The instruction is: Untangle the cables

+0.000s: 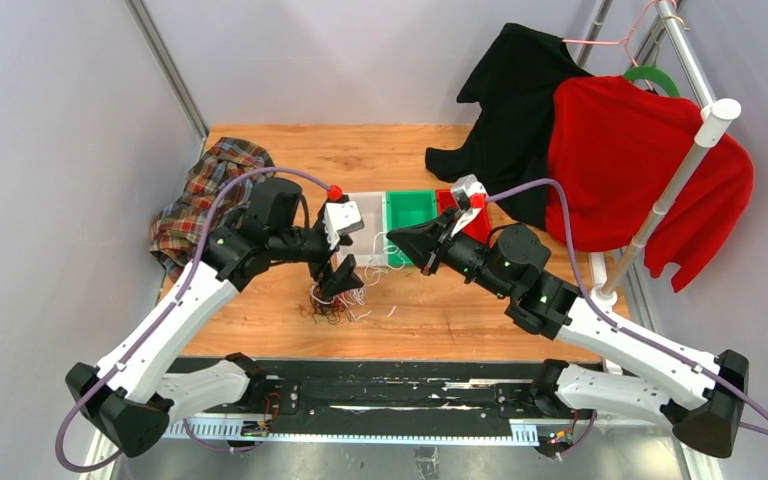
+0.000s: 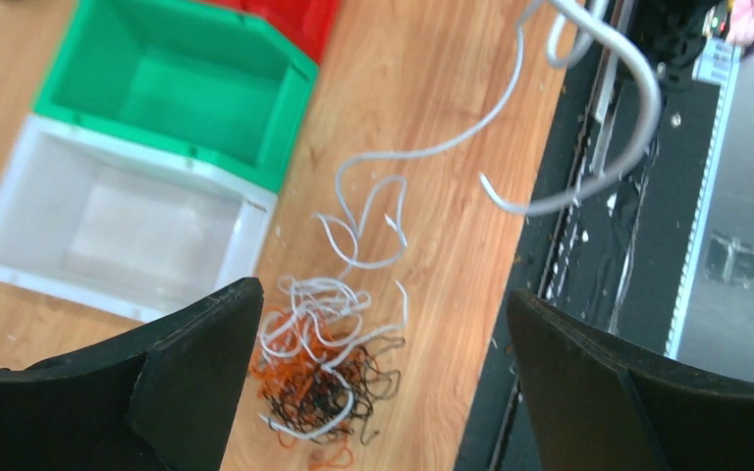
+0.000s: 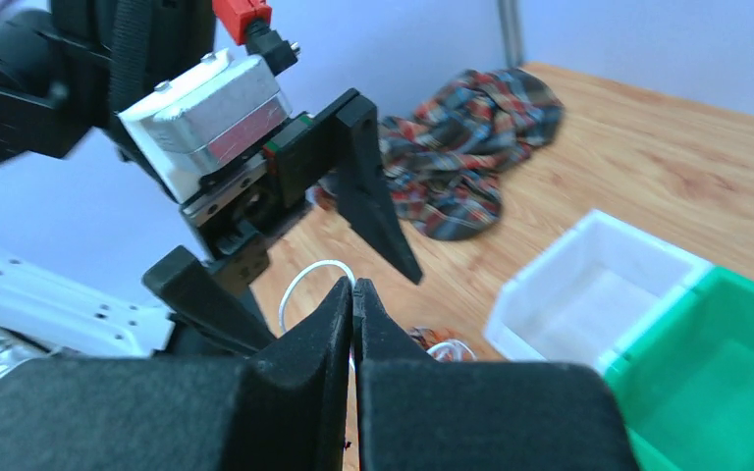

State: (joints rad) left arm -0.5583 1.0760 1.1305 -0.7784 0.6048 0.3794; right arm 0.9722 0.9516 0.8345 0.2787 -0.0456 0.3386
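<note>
The right pincer is pressed together on a white strand that loops out beside its tips. Just left of it, the left pincer hangs spread wide and empty over the cables, partly hiding them from above. Just behind stand a white bin, a green bin and a red bin in a row; a plaid cloth lies far left. The cables are a small knot of black, orange and white threads on the wooden counter, near the white bin, with white loops trailing outward. A black garment and a red garment hang on a rack at the right. The walls are grey.
</note>
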